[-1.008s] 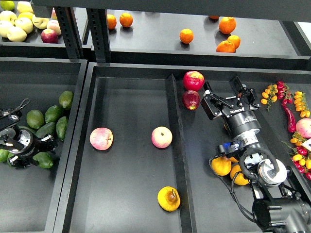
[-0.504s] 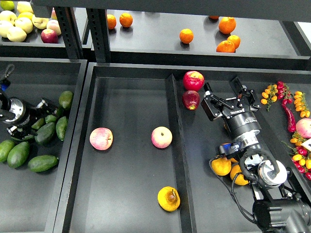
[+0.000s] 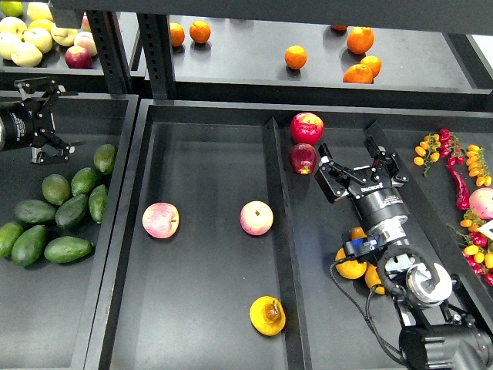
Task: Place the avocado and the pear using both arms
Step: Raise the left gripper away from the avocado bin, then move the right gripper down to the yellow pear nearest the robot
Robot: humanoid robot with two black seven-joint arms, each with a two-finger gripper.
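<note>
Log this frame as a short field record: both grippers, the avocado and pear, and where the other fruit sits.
left gripper: open, empty, above the left bin
right gripper: open, empty, over the right compartment
dark green oval avocados: clustered in the left bin, none held
bruised yellow-orange pear: lying in the middle tray, near its front
pink-yellow apples: two in the middle tray
red apples: two beside the right gripper
oranges: back shelf
</note>
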